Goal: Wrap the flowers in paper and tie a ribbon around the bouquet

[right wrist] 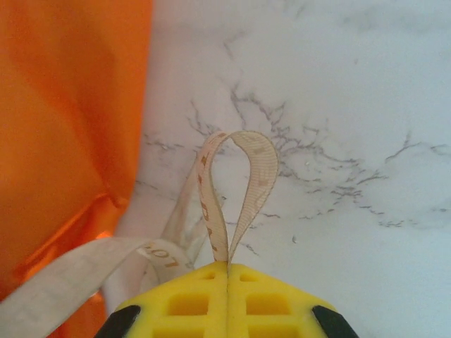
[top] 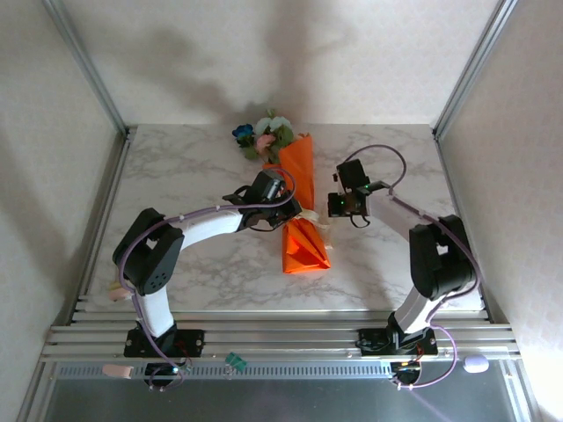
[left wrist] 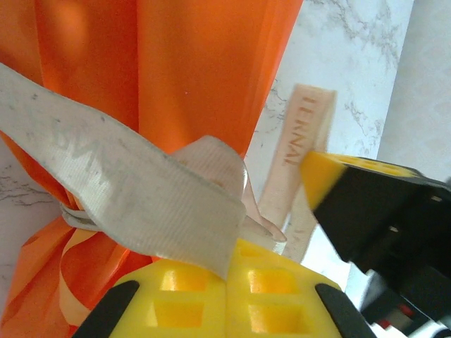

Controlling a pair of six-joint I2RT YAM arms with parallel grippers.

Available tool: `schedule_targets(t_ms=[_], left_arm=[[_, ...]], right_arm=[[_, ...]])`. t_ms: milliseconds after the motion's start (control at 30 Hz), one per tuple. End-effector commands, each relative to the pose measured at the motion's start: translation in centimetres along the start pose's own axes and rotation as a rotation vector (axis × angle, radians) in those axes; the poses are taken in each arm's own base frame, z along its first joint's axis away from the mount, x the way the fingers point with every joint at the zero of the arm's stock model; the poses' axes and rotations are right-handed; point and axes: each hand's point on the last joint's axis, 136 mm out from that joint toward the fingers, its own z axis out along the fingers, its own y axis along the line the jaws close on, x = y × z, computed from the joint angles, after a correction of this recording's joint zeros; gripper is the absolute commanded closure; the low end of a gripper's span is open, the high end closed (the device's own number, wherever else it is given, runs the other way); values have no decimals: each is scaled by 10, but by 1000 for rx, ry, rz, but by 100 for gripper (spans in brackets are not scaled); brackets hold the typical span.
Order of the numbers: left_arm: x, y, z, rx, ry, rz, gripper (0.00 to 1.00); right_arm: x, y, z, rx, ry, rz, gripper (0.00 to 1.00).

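The left claw (left wrist: 225, 280) is pinching the ribbon (left wrist: 134, 190) against the orange bouquet (top: 297, 207); the right claw (right wrist: 227, 278) is clamping its loop.

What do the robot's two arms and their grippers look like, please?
The left arm and right arm each have bulky black joints, white links and a thin lavender cable running alongside. The left gripper and right gripper have bright yellow fingers moulded with square recesses, on black bodies.

The left hand (left wrist: 227, 280) grips the ribbon (left wrist: 127, 190) crossing the orange paper (left wrist: 197, 70).
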Motion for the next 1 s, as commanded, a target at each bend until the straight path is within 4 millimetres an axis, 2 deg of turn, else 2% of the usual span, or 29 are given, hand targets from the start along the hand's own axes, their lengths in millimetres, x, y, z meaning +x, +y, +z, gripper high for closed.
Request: schedule_targets(t_ms=[0, 167, 433, 700, 800, 967], left_arm=[[-4, -12, -4, 14, -23, 24, 100], [-4, -11, -4, 15, -27, 22, 100], [-6, -18, -6, 42, -33, 40, 100], [-5, -20, -15, 60, -46, 67, 100], [-4, -19, -18, 71, -52, 63, 100], [-2, -18, -22, 87, -58, 55, 100]], right_arm=[[-1, 4, -12, -36, -36, 15, 100], [-2, 20, -27, -139, -53, 13, 100], [-4, 65, -53, -398, -33, -43, 100], [-11, 87, -30, -555, 105, -115, 100], [-14, 89, -23, -564, 119, -118, 100], [-9, 97, -17, -590, 164, -140, 100]])
